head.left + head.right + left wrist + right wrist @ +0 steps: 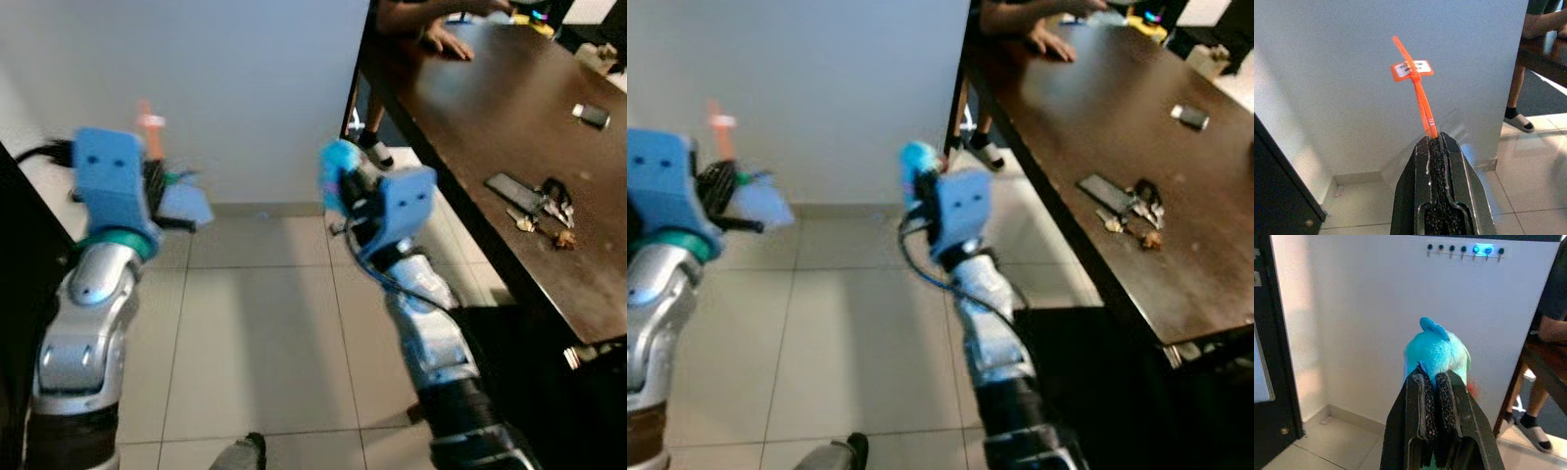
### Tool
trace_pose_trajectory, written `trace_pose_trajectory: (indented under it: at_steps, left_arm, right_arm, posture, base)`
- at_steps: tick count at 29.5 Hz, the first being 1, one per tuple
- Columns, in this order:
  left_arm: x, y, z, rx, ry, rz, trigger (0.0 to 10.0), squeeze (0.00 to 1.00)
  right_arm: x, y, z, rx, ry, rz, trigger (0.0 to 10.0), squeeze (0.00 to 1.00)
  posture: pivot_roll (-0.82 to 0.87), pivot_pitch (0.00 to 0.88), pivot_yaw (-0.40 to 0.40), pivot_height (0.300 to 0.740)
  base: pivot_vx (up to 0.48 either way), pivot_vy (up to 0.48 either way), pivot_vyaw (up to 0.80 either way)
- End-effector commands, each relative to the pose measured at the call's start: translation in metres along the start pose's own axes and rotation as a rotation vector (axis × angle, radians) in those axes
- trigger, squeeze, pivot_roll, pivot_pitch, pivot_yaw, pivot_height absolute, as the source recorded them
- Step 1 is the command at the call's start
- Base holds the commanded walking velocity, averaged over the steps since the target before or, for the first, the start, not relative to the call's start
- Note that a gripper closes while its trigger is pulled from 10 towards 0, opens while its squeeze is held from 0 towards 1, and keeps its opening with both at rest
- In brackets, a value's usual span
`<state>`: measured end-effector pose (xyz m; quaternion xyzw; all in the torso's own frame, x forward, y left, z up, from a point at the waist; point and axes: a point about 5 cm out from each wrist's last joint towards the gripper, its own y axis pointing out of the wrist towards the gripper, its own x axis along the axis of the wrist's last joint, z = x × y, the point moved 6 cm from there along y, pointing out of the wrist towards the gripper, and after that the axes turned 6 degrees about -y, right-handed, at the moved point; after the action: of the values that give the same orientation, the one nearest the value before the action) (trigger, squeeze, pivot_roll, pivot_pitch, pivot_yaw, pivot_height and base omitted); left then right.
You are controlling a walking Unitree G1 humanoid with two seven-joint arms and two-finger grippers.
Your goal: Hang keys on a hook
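the right gripper point(1434, 382) has its fingers clenched on a fuzzy turquoise plush charm point(1436, 350), which bulges out just past the fingertips. beyond the charm, well apart from the fingers, stands a white wall point(1376, 308) with a row of small dark hooks point(1452, 248) near its top, a blue light glowing among them.

the left gripper point(1437, 147) has its fingers pressed together on an orange zip tie point(1420, 95), which rises from between the tips and carries a small orange-edged tag point(1411, 70) further out. past it is the same white wall and a tiled floor point(265, 323).

off to the right gripper's right side, well apart from the fingers, a bunch of keys point(549, 208) lies on a dark wooden table point(490, 108), beside a flat dark fob. a person's hand point(446, 41) rests on the table's far end.
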<state>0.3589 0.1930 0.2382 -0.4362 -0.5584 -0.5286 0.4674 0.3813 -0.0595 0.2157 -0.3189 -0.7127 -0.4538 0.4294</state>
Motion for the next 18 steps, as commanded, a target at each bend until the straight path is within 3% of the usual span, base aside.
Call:
trace_pose_trajectory:
  at_steps: [1,18]
  left_arm:
    - [-0.0012,-0.001,-0.0063,-0.019,0.004,0.001,10.0,0.0]
    - [-0.0029,-0.0014,-0.0064,-0.019,0.008,0.006,10.0,0.0]
  right_arm:
    - [-0.0058,-0.004,-0.0079,-0.026,0.0,0.018,10.0,0.0]
    - [-0.0052,-0.0044,-0.0071,-0.023,0.011,0.011,10.0,0.0]
  posture:
    - [0.14,0.0,0.035,0.74]
    - [0.14,0.0,0.036,0.74]
  base:
    - [0.281,0.0,0.0]
    - [0.287,0.0,0.0]
